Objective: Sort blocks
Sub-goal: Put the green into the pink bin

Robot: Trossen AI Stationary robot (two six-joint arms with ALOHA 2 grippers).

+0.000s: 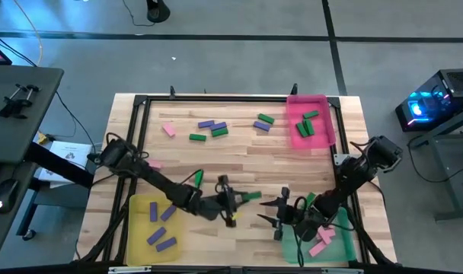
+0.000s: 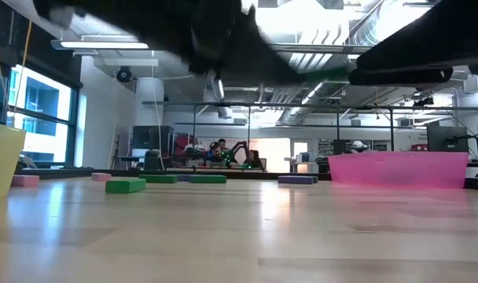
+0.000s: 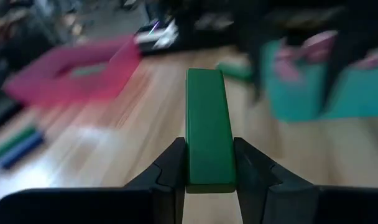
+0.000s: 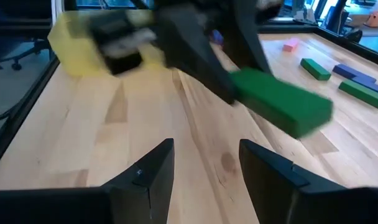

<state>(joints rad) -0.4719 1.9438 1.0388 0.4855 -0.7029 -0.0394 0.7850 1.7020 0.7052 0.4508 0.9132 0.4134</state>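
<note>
My left gripper [image 1: 236, 199] reaches from the table's left to the near middle and is shut on a green block [image 3: 208, 127], which also shows in the high view [image 1: 251, 195]. My right gripper [image 4: 204, 167] is open and faces that green block [image 4: 281, 102] from the right, a short way off [image 1: 268, 213]. Other green, purple and pink blocks [image 1: 214, 128] lie flat on the far half of the table. The yellow tray [image 1: 137, 207] holds purple blocks, the green tray [image 1: 292, 247] pink ones, and the pink tray [image 1: 323, 103] green ones. My left gripper pinches the green block between its two fingers [image 3: 170, 168], which press on its long sides near one end [image 3: 209, 174]. The fingers come level from the table's left. The block is lifted clear of the table and sticks out ahead of the fingers toward the right gripper.
The yellow tray sits at the near left corner, the green tray at the near right corner, and the pink tray [image 2: 396, 169] at the far right. A black frame [image 1: 140, 103] borders the table. Bare wood [image 1: 292, 164] lies between the grippers and the far blocks.
</note>
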